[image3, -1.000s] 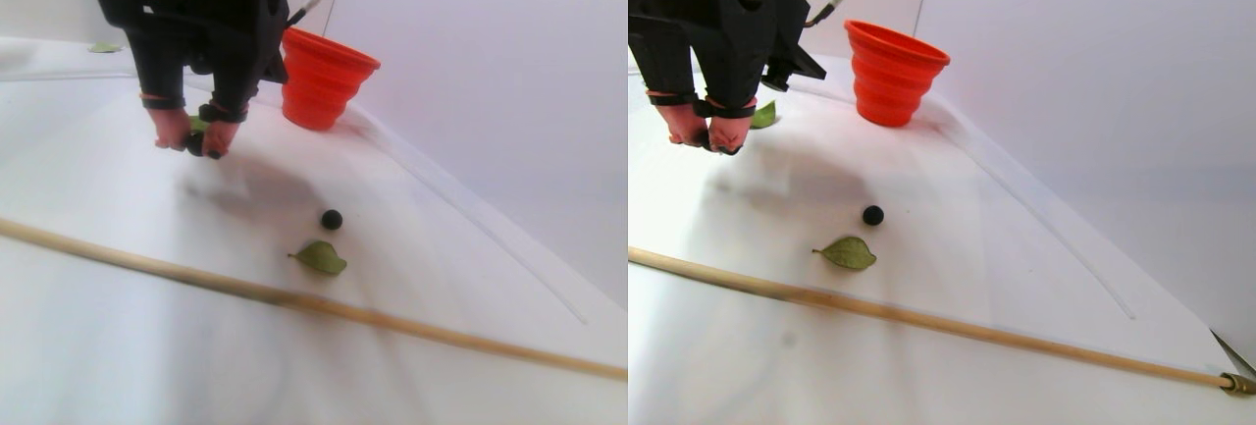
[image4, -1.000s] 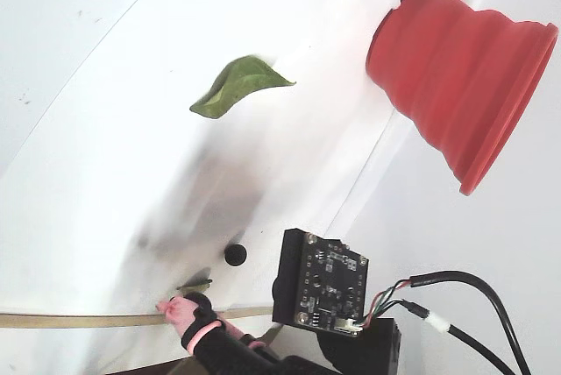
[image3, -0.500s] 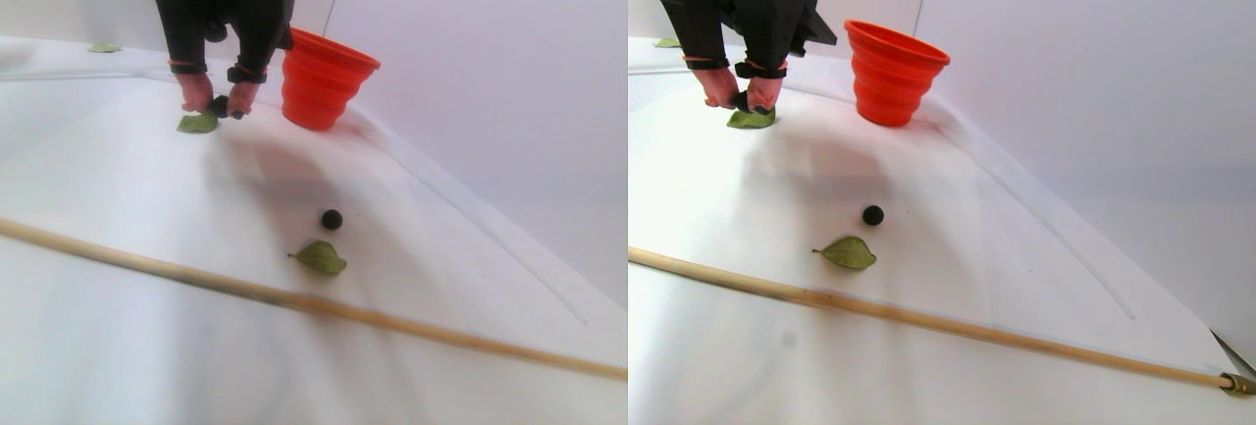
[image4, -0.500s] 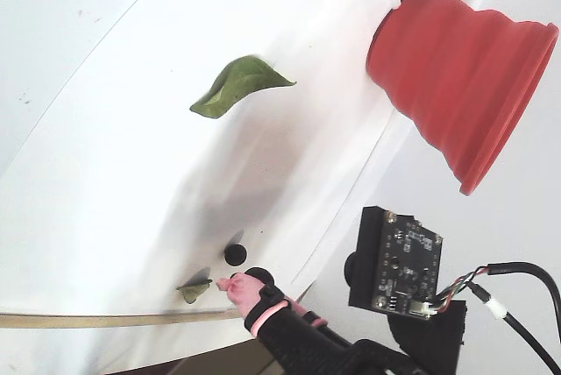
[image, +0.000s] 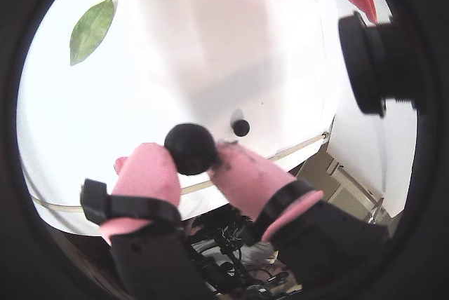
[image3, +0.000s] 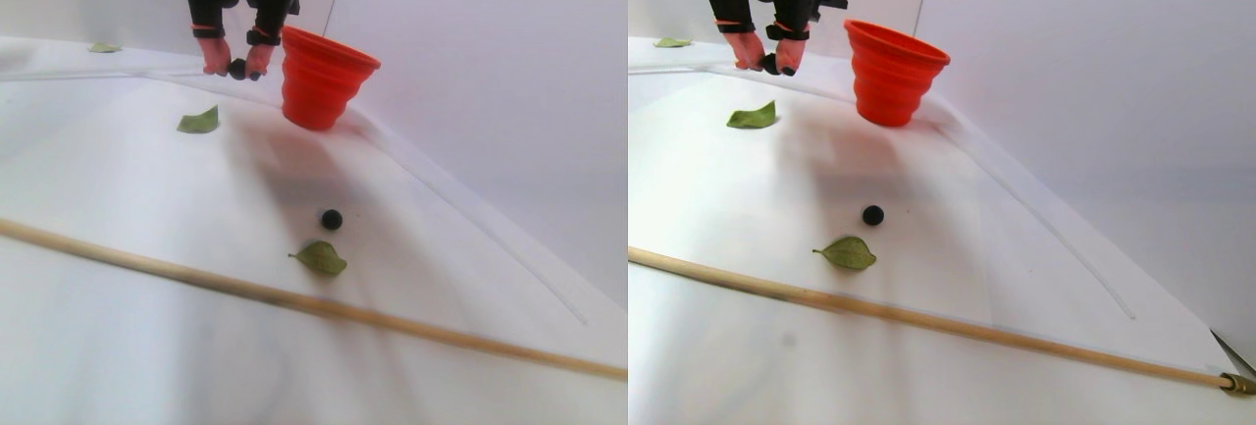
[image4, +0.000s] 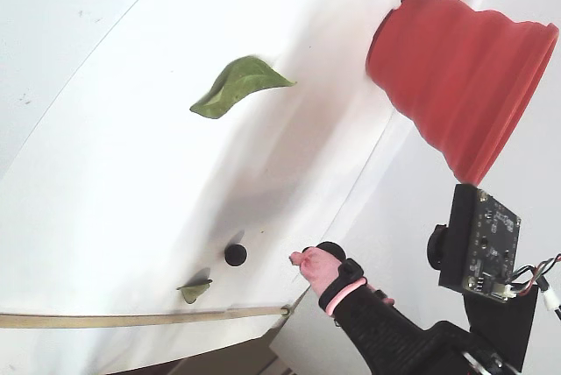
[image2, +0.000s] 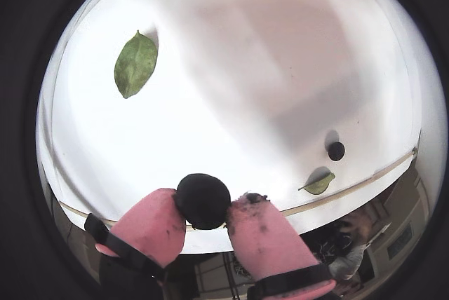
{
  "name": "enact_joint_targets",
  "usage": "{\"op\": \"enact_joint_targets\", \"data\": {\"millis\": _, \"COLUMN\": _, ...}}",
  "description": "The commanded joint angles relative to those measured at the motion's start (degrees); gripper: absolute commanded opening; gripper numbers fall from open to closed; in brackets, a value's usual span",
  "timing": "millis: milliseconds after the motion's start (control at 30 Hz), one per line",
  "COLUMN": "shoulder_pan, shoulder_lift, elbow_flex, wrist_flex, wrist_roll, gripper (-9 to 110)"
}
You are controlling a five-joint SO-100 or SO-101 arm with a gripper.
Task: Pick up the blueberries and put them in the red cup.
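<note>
In the stereo view's left half, the gripper (image3: 236, 70) holds a berry (image3: 236, 69) above the table (image3: 118, 346), at nine o'clock of the cup (image3: 319, 81). A second berry (image3: 332, 219) lies at six o'clock of the cup, with a leaf (image3: 321, 257) just in front and a stick (image3: 294, 299) nearer the camera.

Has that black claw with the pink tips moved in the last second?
Yes. The black gripper with pink fingertips has risen off the white table to the rim height of the ribbed red silicone cup, carrying a small dark round blueberry.
</note>
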Motion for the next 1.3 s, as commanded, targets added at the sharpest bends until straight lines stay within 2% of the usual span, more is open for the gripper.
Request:
{"op": "enact_joint_targets", "data": {"millis": 0, "shoulder_pan": 2.3, "shoulder_lift": 4.1, "elbow_flex": -5.5, "wrist_flex": 0.9, "wrist_roll": -0.7, "gripper": 11}}
{"op": "enact_joint_targets", "data": {"millis": 1267, "shoulder_pan": 11.1, "shoulder_lift": 0.7, "elbow_flex": -24.8, "wrist_flex": 1.7, "wrist_roll": -4.8, "gripper": 11}}
